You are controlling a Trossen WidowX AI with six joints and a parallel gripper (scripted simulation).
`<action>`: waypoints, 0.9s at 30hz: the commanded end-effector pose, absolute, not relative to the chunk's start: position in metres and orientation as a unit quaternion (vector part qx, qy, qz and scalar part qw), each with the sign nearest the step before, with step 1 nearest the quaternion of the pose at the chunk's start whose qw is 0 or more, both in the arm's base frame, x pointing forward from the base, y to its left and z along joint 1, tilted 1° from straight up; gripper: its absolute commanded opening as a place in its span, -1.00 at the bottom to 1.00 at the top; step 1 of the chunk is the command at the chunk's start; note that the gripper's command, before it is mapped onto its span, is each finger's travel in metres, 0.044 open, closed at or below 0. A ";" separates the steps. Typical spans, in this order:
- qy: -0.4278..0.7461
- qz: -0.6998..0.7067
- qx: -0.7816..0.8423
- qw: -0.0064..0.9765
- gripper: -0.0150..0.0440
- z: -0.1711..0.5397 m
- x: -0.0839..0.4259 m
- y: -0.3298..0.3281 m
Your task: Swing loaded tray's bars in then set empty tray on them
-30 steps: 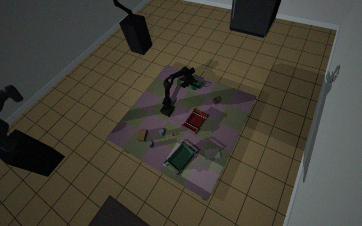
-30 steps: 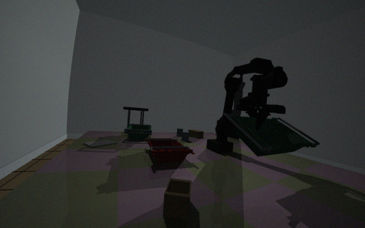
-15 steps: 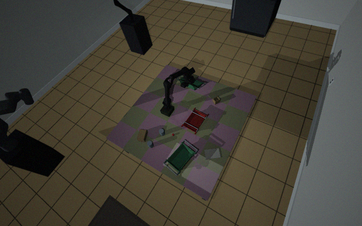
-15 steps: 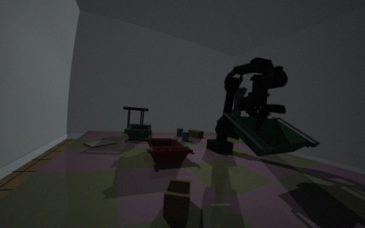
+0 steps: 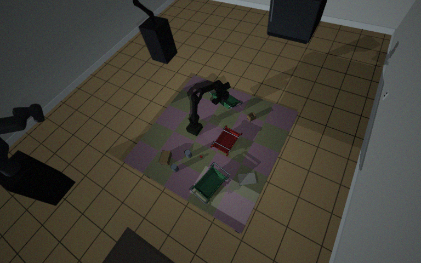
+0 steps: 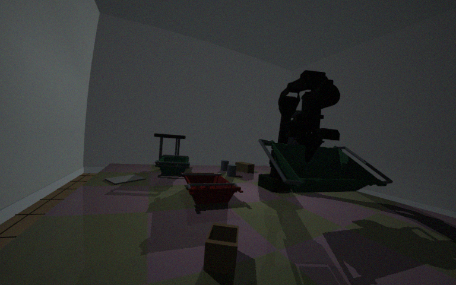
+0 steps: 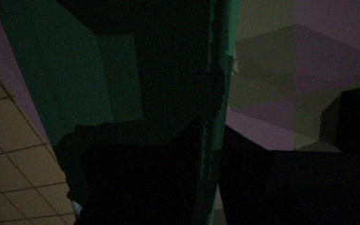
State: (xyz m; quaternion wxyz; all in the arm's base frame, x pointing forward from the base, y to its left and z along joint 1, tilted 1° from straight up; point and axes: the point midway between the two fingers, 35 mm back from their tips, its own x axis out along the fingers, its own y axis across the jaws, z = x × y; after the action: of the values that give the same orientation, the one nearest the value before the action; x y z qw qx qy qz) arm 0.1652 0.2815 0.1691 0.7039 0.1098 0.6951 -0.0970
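Note:
My gripper (image 6: pixel 309 155) (image 7: pixel 204 124) is shut on a side wall of an empty-looking green tray (image 5: pixel 232 101) (image 6: pixel 326 169) (image 7: pixel 75 80). This tray is tilted, with its bars out over its ends; its clearance above the table is hard to tell. The red tray (image 5: pixel 226 139) (image 6: pixel 211 196) stands upright at the middle of the table, apart from the held tray. Its two wire bars (image 5: pixel 221 147) (image 6: pixel 211 184) lie across its top, one near each end. Blocks inside it cannot be made out in this dim light. The gripper is far from the red tray.
Another green tray (image 5: pixel 209 182) (image 6: pixel 172 169) has its bars swung out. Beside it lies a grey plate (image 5: pixel 248 178) (image 6: pixel 124 179). An open wooden box (image 5: pixel 251 116) (image 6: pixel 221 256), a brown block (image 5: pixel 165 157) (image 6: pixel 245 167), two grey cylinders (image 5: pixel 187 153) (image 5: pixel 174 167) and a small red object (image 5: pixel 201 156) stand around.

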 end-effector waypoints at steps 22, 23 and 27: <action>0.661 -0.223 0.246 0.673 -0.49 0.173 0.241 0.223; 0.659 -0.228 0.251 0.671 -0.49 0.173 0.244 0.220; 0.652 -0.248 0.271 0.664 -0.49 0.173 0.254 0.208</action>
State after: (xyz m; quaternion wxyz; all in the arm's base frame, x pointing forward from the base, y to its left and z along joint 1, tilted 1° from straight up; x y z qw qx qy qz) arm 0.2458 0.2148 0.1691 0.6687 0.2490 0.6594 -0.2367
